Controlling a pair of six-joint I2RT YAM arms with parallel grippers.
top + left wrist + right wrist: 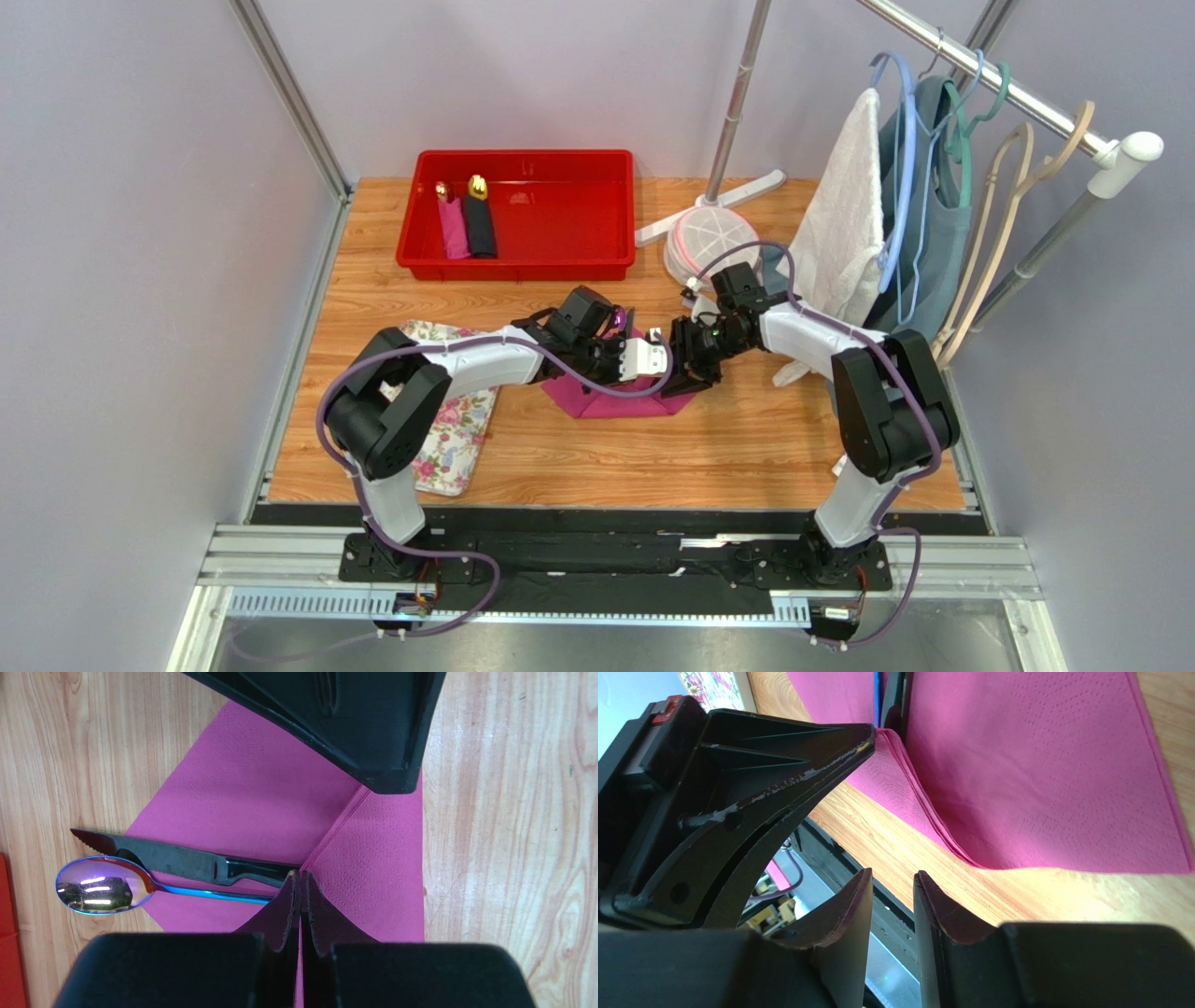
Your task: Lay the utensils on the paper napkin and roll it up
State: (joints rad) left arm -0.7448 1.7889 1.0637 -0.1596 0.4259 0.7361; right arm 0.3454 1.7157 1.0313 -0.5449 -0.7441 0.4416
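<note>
The magenta paper napkin (pixel 260 791) lies on the wooden table, with its near part folded over. A black-handled knife (pixel 175 857) and a spoon with a purple-tinted bowl (pixel 105 885) lie side by side on it, their handles under the fold. My left gripper (pixel 302 878) is shut on the folded napkin edge and lifts it a little. In the right wrist view its fingertips (pixel 868 738) pinch the raised napkin (pixel 1032 770). My right gripper (pixel 892 885) is open and empty, just beside the napkin's edge. In the top view both grippers (pixel 624 343) (pixel 687 357) meet over the napkin (pixel 617 403).
A red bin (pixel 522 245) at the back holds pink and black rolls with gold-headed cutlery. A white floral cloth (pixel 456 420) lies to the left. A garment rack with a white towel (pixel 842 210) and hangers stands at the right, its base (pixel 701 224) behind the napkin.
</note>
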